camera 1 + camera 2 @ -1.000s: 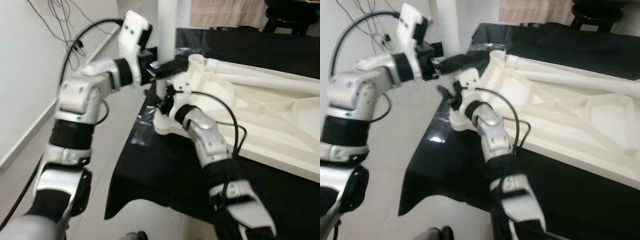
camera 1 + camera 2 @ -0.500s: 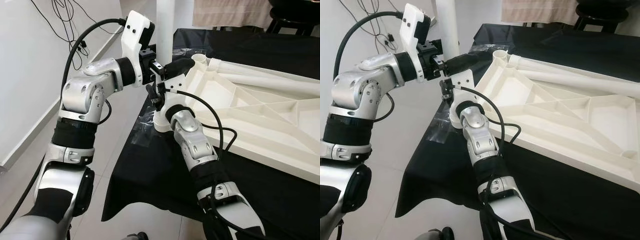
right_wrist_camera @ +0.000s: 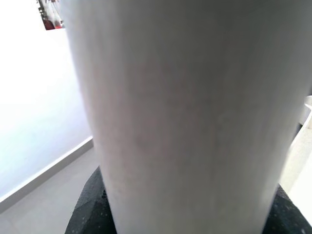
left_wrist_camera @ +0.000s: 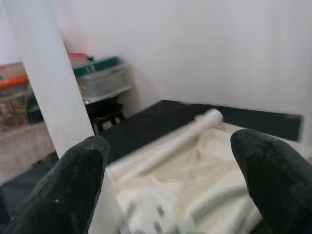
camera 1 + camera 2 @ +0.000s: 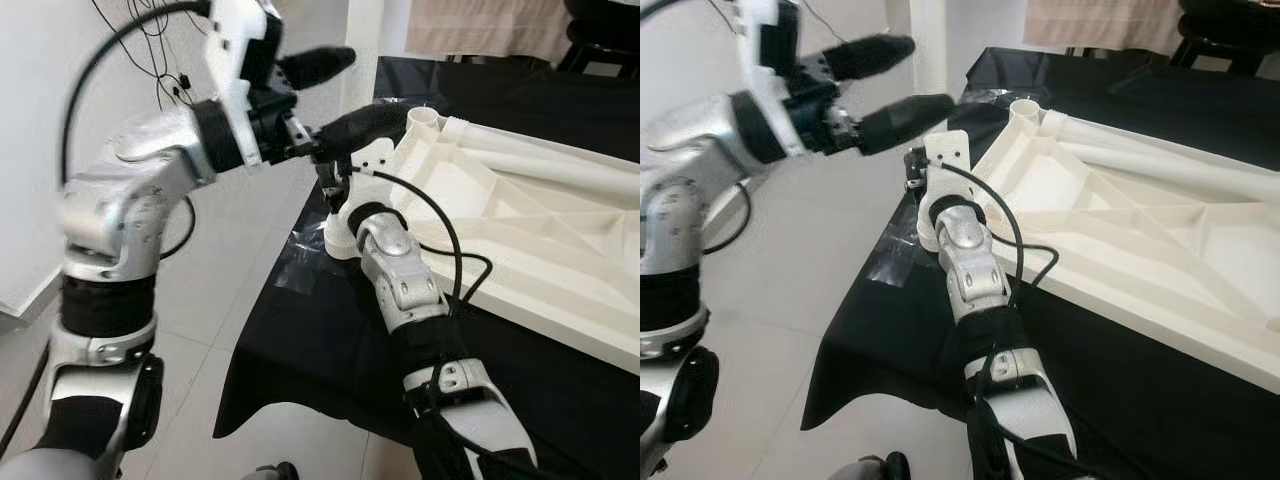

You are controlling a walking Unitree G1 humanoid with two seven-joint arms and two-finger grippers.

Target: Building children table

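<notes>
Tabletop [image 5: 1120, 215] lies underside up on the black-covered counter [image 5: 910, 330], ribs facing up, near corner socket [image 5: 1024, 108] at the counter's edge. Two loose legs lie along its far rim

Upright white leg [image 5: 358, 50] stands in that corner socket, at the counter edge. Right gripper [image 5: 930, 180] is at the leg's base; right wrist view has the leg [image 3: 185, 112] between its black fingers [image 3: 90, 200], pressed close, so clenched on the leg

Left gripper [image 5: 335, 95] raised beside the upright leg, fingers spread wide and holding nothing: upper one [image 5: 315, 65] in front of the leg, lower one [image 5: 365, 125] over the corner socket. Left wrist view: both fingers [image 4: 73, 180] well apart, leg [image 4: 53, 92] beside one, tabletop [image 4: 195, 165] beyond

Pale tiled floor [image 5: 230, 290] and white wall with hanging cables [image 5: 150, 50] on the left
</notes>
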